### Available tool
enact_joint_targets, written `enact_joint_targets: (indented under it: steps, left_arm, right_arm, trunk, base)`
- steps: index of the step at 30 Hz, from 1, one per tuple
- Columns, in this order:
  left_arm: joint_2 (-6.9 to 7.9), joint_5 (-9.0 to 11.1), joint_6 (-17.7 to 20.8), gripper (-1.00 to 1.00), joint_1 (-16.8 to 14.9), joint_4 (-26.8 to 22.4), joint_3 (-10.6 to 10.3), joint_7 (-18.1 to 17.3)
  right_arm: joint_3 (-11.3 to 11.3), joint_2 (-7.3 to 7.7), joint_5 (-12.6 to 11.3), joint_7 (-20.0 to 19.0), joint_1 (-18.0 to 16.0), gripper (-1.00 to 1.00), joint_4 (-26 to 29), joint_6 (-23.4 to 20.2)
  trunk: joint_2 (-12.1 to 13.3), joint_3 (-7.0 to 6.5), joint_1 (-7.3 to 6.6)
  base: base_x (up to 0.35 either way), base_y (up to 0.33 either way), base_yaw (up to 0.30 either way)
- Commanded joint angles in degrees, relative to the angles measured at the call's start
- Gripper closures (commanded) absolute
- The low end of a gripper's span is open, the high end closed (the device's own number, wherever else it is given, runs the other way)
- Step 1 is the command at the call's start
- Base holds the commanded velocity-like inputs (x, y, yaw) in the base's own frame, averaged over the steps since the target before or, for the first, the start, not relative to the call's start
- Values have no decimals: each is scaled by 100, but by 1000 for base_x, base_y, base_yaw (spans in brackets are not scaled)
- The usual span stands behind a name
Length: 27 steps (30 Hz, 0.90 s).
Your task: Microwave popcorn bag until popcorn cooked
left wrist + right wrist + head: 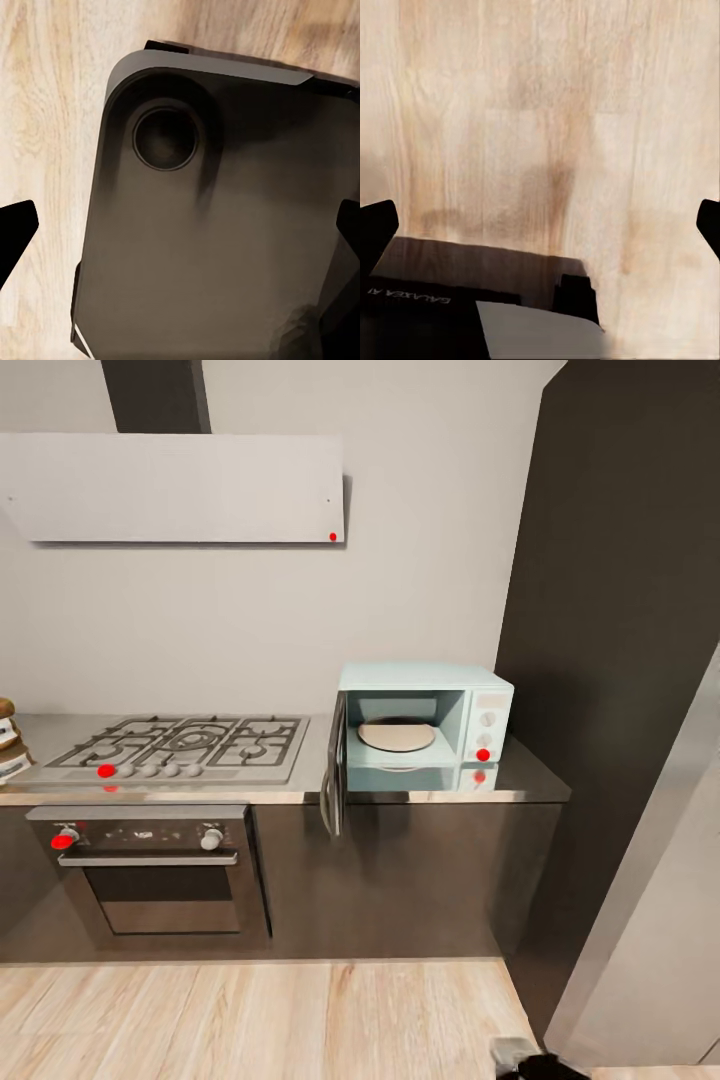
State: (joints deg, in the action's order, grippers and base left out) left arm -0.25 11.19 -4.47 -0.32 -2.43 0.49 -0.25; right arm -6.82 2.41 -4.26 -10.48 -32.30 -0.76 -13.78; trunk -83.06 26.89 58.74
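Note:
The pale mint-blue microwave (425, 730) stands on the grey countertop (525, 785), right of the hob. Its dark door (335, 775) is swung wide open and a round plate (397, 735) lies inside. A brown, creased thing with a white label, which looks like the popcorn bag (8, 745), is cut off at the far left edge of the countertop. My left gripper (184, 229) is open above my dark base. My right gripper (544, 225) is open over the wooden floor. No loose popcorn is in sight.
A steel gas hob (180, 745) sits left of the microwave, with a black oven (150, 870) below and a white hood (175, 485) above. A tall black cabinet (610, 610) rises at the right. Wooden floor (250, 1020) lies between me and the cabinets.

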Motion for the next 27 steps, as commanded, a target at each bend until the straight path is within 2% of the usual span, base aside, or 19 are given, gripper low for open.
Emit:
enact_joint_targets:
  steps: [1, 3, 5, 7, 13, 16, 23, 25, 27]
  left_arm:
    - [-1, 37, -18, -100, -4, 6, 3, -2]
    - [-1, 41, -18, -100, -4, 6, 3, -2]
    - [-1, 41, -18, -100, -4, 6, 3, -2]
    - [-1, 41, -18, -100, -4, 6, 3, -2]
    - [-1, 50, -18, -100, -4, 6, 3, -2]
    - [0, 54, -18, -100, -4, 5, 3, -2]
    - [7, 61, -18, -100, -4, 6, 3, 7]
    - [13, 269, -18, -100, -4, 6, 3, 7]
    - [24, 730, -17, -100, -4, 11, -6, 7]
  right_arm:
    - [-38, -5, -49, 117, 444, -100, -67, 121]
    - [-29, 0, -95, 234, 911, -100, -106, 602]
    - [-23, 4, -151, 253, 1110, -100, -115, 921]
    - [-21, 14, -173, 256, 1260, -100, -117, 1022]
    - [-21, 16, -180, 311, 1320, -100, -122, 1005]
    - [-21, 10, -181, 584, 1336, -100, -121, 1052]
    - [-21, -16, -177, 779, 1376, -100, -120, 1077]
    - [-21, -24, -177, 898, 1459, -100, -119, 1093]
    - [-26, -50, -173, 987, 1584, -100, -120, 1105]
  trunk:
    - [-3, 5, 0]
    - [-3, 5, 0]
    - [-3, 5, 0]
    - [-3, 5, 0]
    - [-3, 5, 0]
    - [-3, 5, 0]
    - [-3, 2, 0]
    - [-3, -2, 0]
    - [-3, -7, 0]
  base:
    - [0, 0, 0]
    - [0, 0, 0]
    - [0, 0, 0]
    - [0, 0, 0]
    - [0, 0, 0]
    - [0, 0, 38]
    - [0, 0, 238]
    - [0, 0, 270]
    - [0, 0, 271]
